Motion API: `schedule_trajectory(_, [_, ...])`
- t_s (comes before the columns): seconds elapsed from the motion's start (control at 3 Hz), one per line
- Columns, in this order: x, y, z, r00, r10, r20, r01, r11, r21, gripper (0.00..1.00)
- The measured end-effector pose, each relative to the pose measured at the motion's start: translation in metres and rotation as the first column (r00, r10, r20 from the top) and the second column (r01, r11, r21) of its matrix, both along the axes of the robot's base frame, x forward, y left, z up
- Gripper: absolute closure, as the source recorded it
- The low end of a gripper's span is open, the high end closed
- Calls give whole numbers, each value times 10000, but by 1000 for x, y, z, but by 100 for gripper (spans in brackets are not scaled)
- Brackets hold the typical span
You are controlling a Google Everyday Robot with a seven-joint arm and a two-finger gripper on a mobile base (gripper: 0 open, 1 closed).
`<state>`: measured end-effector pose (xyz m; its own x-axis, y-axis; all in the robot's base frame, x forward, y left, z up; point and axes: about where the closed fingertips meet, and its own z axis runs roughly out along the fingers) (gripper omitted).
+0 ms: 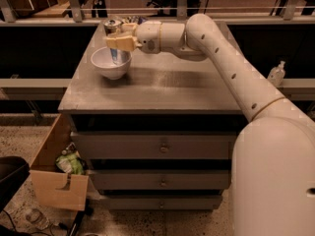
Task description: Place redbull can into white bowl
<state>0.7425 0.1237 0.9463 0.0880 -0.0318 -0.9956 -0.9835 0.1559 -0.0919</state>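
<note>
The redbull can point(112, 25), silver with blue patches, stands upright with its lower end point(118, 56) down inside the white bowl point(104, 66). The bowl sits at the far left of the grey cabinet top point(162, 90). My gripper point(121, 42) reaches in from the right and is shut around the can's middle, just above the bowl's rim. I cannot tell whether the can's base touches the bowl's bottom.
Small items point(134, 19) lie at the cabinet's far edge behind the can. An open cardboard box point(55, 183) holding a green bag point(72, 163) stands on the floor at the left. A pump bottle point(276, 74) sits on the right ledge. A rail runs behind.
</note>
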Motion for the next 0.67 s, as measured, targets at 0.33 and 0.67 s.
schedule_trajectory(0.33, [-1, 4, 0, 10000, 61, -3, -61, 10000, 7, 82])
schedule_trajectory(0.67, [-2, 7, 0, 9999, 104, -11, -104, 9999, 10, 59])
